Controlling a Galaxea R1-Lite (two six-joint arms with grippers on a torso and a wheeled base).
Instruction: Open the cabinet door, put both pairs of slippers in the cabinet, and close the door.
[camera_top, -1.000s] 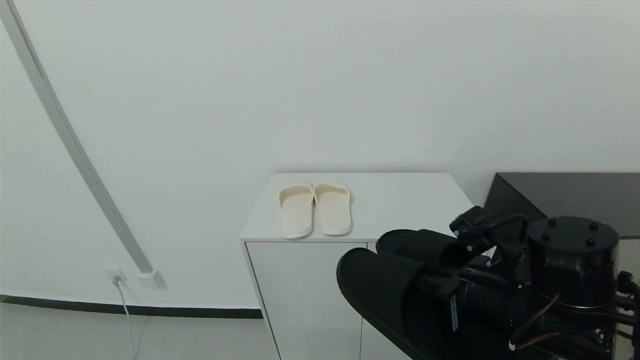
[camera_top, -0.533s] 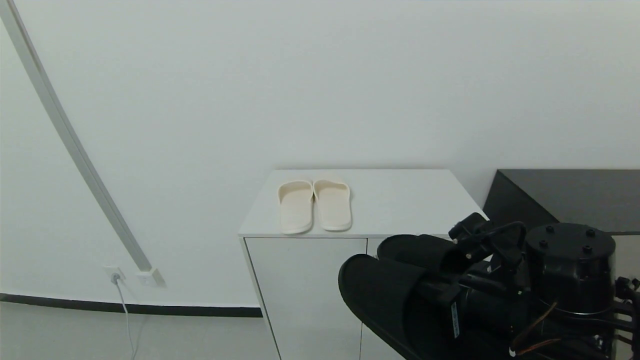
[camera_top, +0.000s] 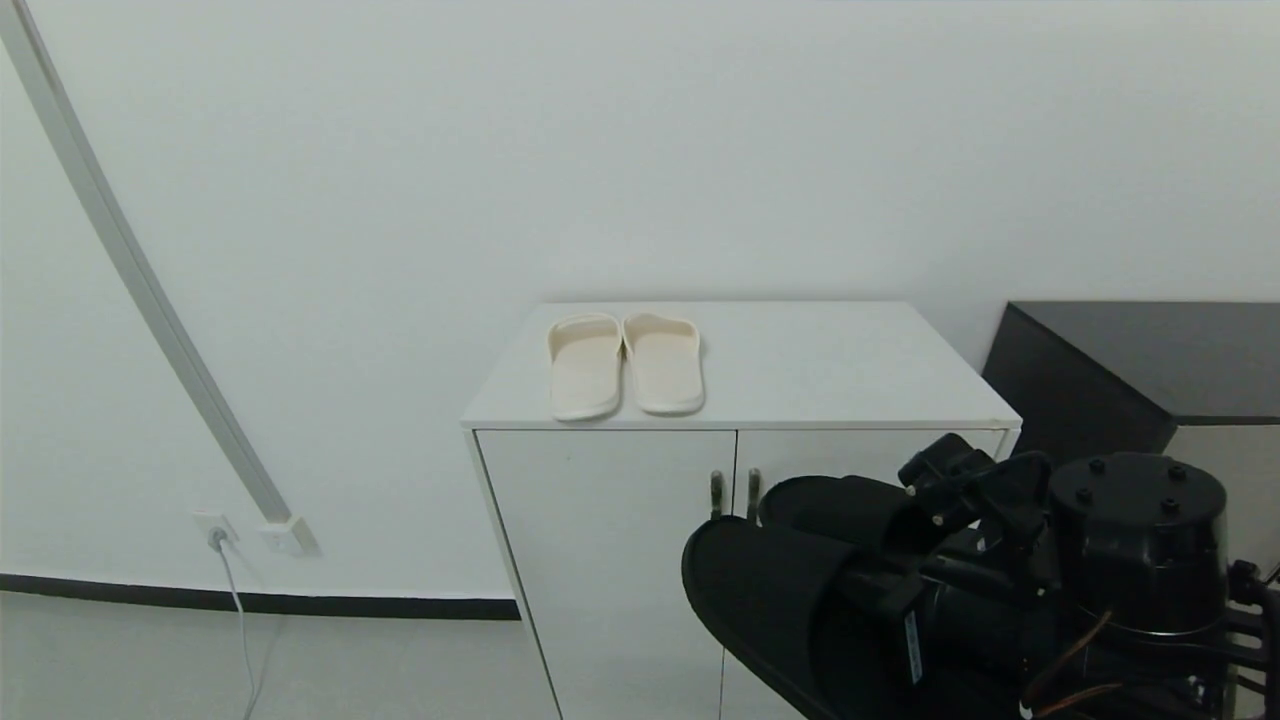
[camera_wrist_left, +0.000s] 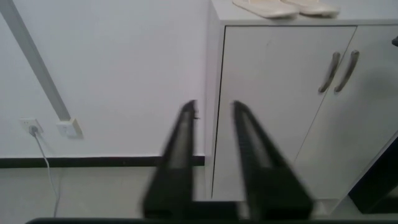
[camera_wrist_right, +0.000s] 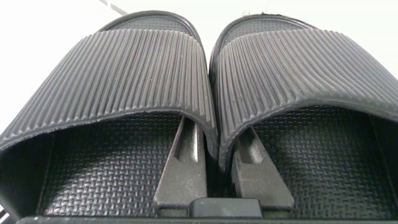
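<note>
A white cabinet (camera_top: 850, 360) stands against the wall with both doors (camera_top: 600, 550) shut and two handles (camera_top: 716, 493) side by side at the middle. A cream pair of slippers (camera_top: 625, 365) lies on its top, toward the left. My right gripper (camera_wrist_right: 214, 134) is shut on a black pair of slippers (camera_top: 780, 590), one finger inside each, pinching their inner sides together; it holds them in front of the right door, below the top. My left gripper (camera_wrist_left: 213, 109) is open and bare, facing the cabinet's left front corner (camera_wrist_left: 214, 93) from a distance.
A dark, low piece of furniture (camera_top: 1150, 360) stands right of the cabinet. Left of the cabinet the wall carries a slanted grey duct (camera_top: 130, 270) and a socket with a cable (camera_top: 210, 525) above open floor.
The head camera has moved: the cabinet now sits higher in the picture and its door handles have come into view. The right gripper keeps its hold on the black slippers.
</note>
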